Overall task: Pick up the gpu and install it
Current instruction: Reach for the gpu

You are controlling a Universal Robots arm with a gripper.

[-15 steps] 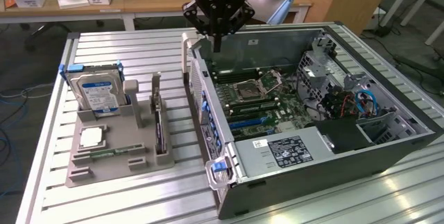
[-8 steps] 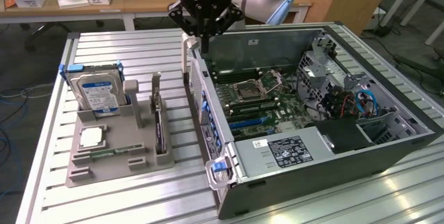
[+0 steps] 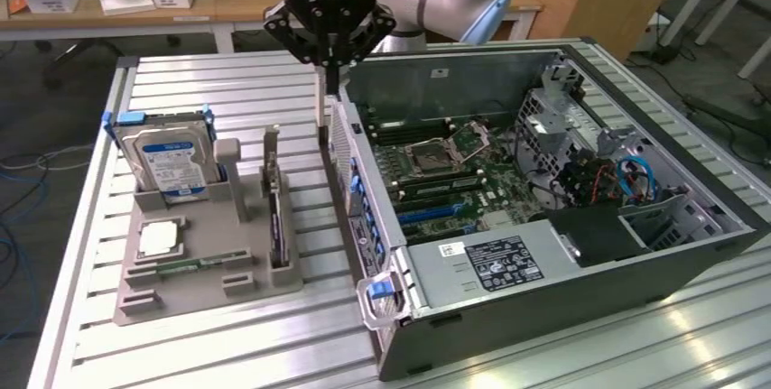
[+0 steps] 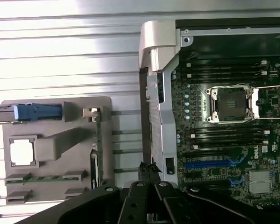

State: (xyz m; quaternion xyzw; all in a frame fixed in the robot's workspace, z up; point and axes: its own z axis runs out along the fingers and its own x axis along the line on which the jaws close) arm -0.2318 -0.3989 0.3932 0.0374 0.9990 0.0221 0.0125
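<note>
Gripper [image 3: 328, 62], black, pointing straight down, fingers pressed together, over gap between grey moulded parts tray [image 3: 211, 226] and open dark computer case [image 3: 543, 308]. Green flat gpu card [image 3: 277, 217] upright in tray slot, apart from gripper.

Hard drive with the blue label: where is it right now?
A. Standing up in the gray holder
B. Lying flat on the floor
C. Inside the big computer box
A: the hard drive stands upright in a slot of the gray holder, outside the open computer case.
</note>
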